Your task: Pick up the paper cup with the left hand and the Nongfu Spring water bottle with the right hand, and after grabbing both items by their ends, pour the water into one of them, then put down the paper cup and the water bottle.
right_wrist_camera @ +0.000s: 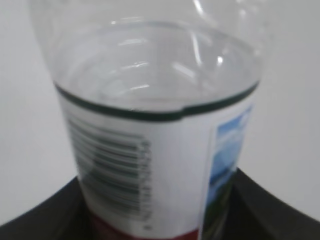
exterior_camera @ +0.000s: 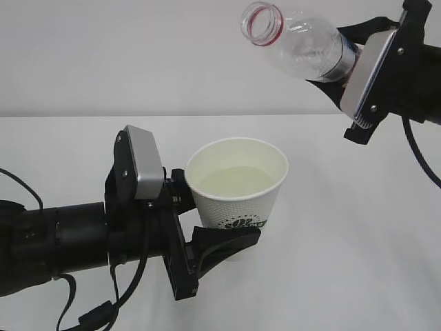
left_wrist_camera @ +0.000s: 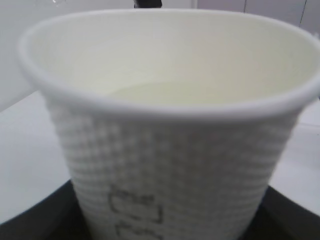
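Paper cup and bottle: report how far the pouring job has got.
Done: paper cup holds water. In hand: left pincer grips the cup; right pincer holds the Nongfu Spring water bottle tilted, open mouth uppermost, above the cup. Left: set both on the table.

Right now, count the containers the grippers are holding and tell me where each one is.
2. The paper cup sits upright in the left hand, low and centre. The Nongfu Spring water bottle is tilted in the right hand, upper right. None looks hidden.
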